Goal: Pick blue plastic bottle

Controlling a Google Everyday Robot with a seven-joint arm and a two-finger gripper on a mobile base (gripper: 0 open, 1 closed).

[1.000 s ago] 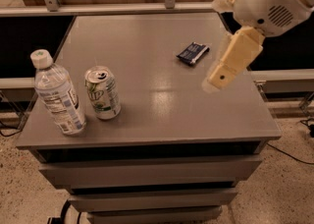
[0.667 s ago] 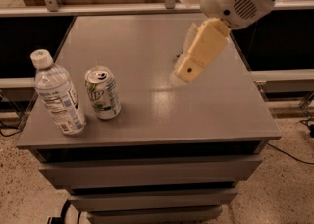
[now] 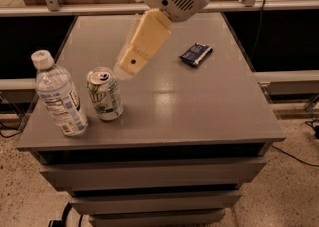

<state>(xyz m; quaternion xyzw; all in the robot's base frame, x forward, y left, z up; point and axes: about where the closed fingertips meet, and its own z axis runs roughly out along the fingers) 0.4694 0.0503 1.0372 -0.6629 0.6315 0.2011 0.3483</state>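
My gripper [image 3: 124, 69] hangs just above the soda can [image 3: 104, 94]; it's wide open. The blue plastic bottle [image 3: 59, 96] stands near the front-left corner of the tabletop [image 3: 199, 111], just beside that can. Reaching across, I might topple it.

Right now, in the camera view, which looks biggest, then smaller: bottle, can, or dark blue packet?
1. blue plastic bottle, tallest
2. soda can
3. dark blue packet, though it lies farther back
The gripper hangs just beside the can's top.
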